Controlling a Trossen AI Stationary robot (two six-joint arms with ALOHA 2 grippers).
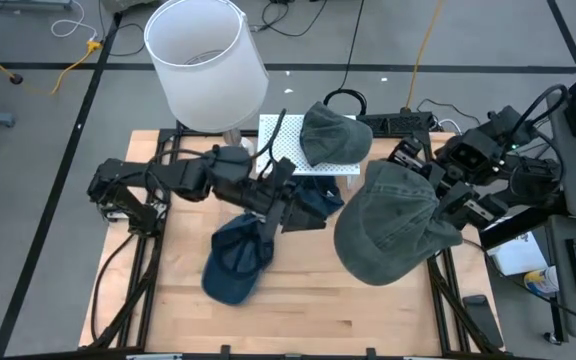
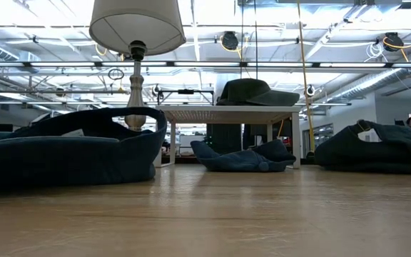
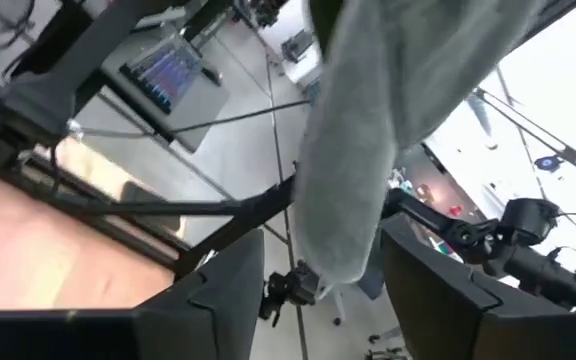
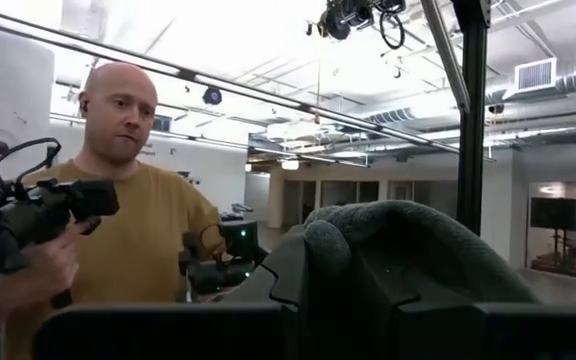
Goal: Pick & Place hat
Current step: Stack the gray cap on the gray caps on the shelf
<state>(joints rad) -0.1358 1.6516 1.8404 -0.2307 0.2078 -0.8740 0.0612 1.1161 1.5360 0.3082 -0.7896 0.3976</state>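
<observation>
**Two arms, several caps, one raised white stand**

Seen from above, the left gripper point(image 1: 290, 205) hangs over a crumpled dark blue cloth cap point(image 1: 311, 203) at the table's middle, fingers spread apart, holding nothing. A second navy cap point(image 1: 238, 259) lies nearer the front edge. The right gripper point(image 1: 446, 205) is clamped on a large grey-green cotton cap point(image 1: 393, 222), lifted off the wooden table point(image 1: 318, 320). Another grey-green cap point(image 1: 330, 133) already rests on the white perforated stand point(image 1: 280, 132), likely the drop-off spot beside a white-shaded lamp point(image 1: 204, 60).
</observation>
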